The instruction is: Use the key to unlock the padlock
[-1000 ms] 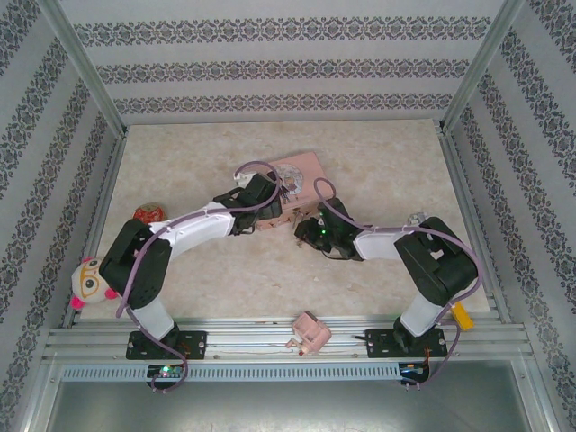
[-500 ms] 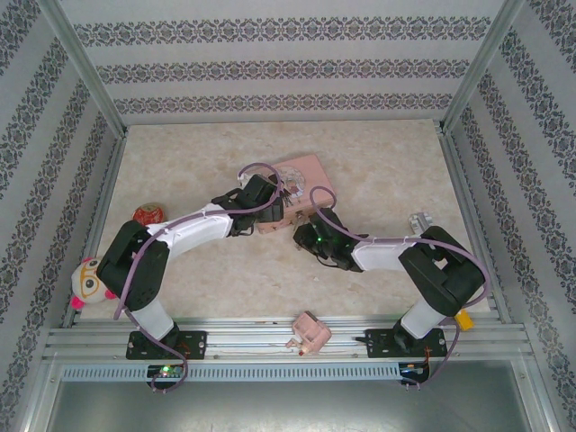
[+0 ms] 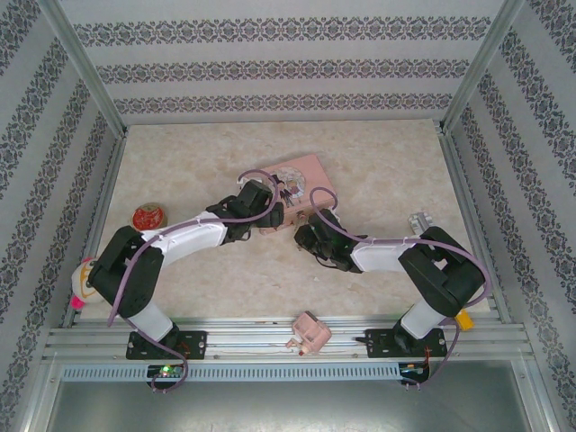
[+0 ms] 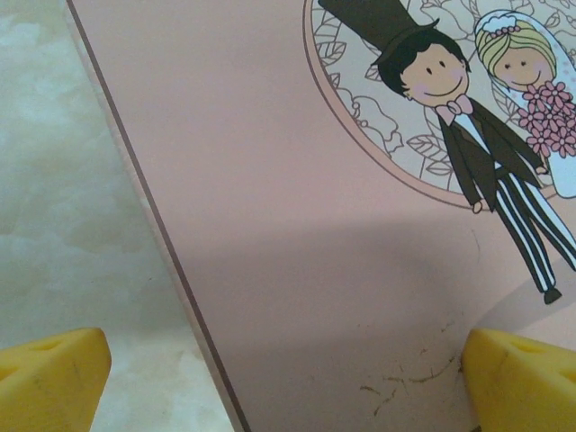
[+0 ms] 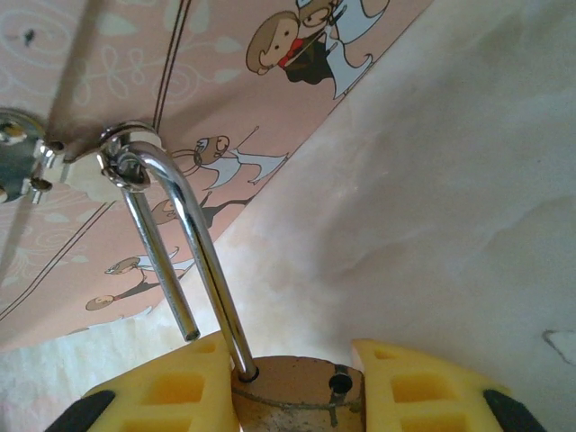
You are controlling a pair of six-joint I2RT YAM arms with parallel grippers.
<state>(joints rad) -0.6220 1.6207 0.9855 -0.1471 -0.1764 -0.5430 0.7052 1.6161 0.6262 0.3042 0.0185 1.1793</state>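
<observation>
Padlock (image 5: 292, 389), brass, one silver shackle (image 5: 193, 234) leg free, is sitting pinched in right gripper (image 5: 292, 382); left gripper (image 4: 286, 378) is gaping wide.

Robot lab test cell: silver aluminium-profile frame (image 3: 83, 63), floral-striped wallpaper wall panels (image 3: 288, 67), beige marble-look tabletop (image 3: 378, 162), black-and-white left arm (image 3: 189, 238) and right arm (image 3: 396, 252) bolted to slotted silver rail (image 3: 234, 342).
</observation>
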